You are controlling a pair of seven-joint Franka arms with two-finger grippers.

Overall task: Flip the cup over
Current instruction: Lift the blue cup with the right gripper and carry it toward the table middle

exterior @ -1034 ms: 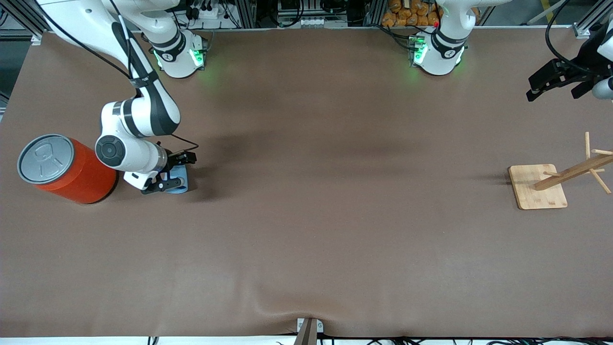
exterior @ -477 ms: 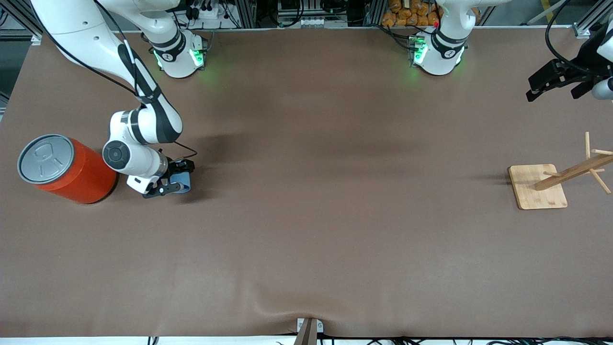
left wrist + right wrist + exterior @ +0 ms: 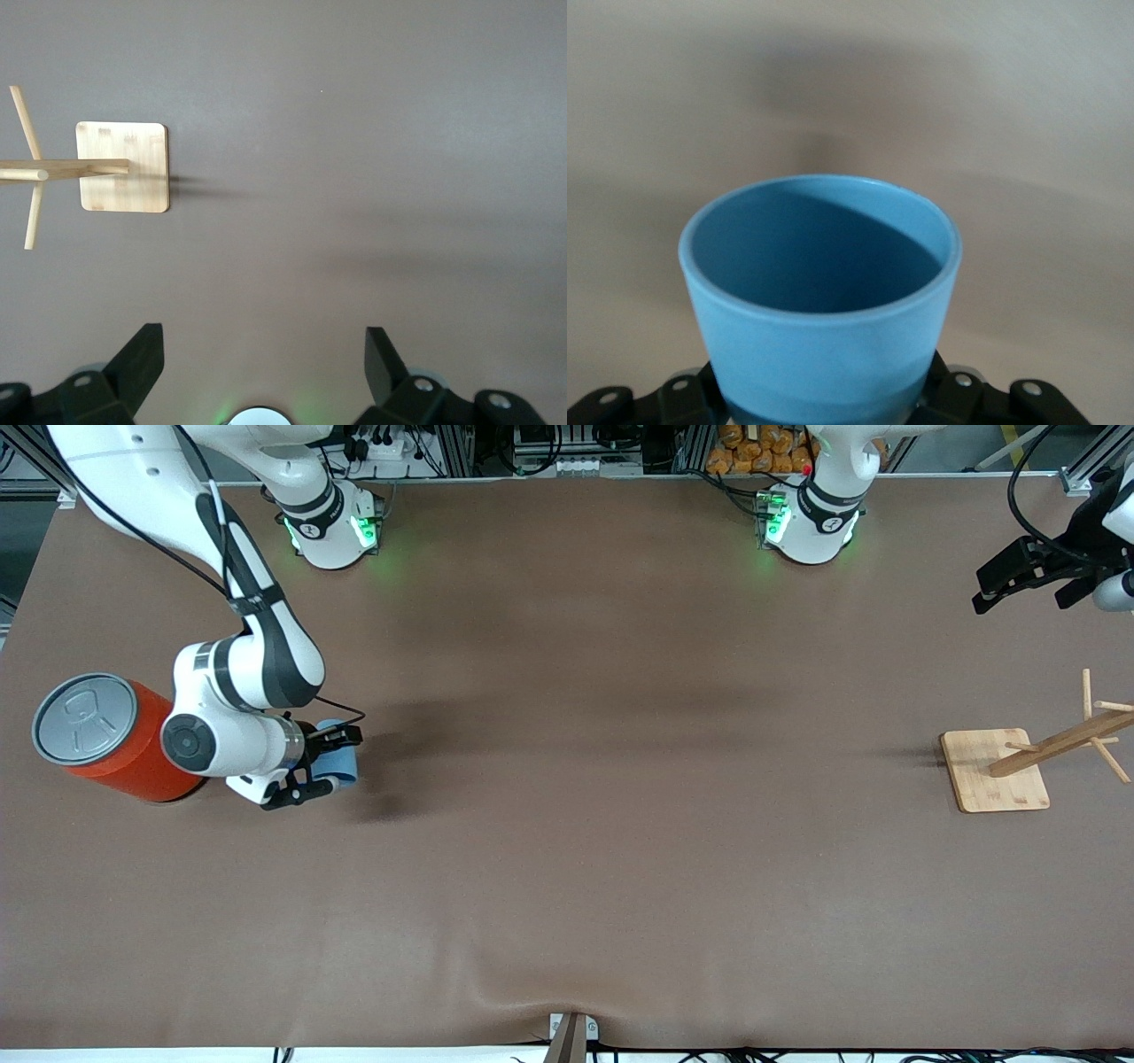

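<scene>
Blue cup (image 3: 339, 759) pinched by its narrow base in my right gripper (image 3: 321, 760), beside the orange can (image 3: 115, 737). Left gripper (image 3: 261, 367) waits open. Smooth taper: it could squirt out mid-flip.

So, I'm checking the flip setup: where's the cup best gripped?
Across its tapered side wall near the narrow base, coming in from the side, as the right gripper holds the cup now. It has no handle, and that leaves the open mouth clear.
</scene>
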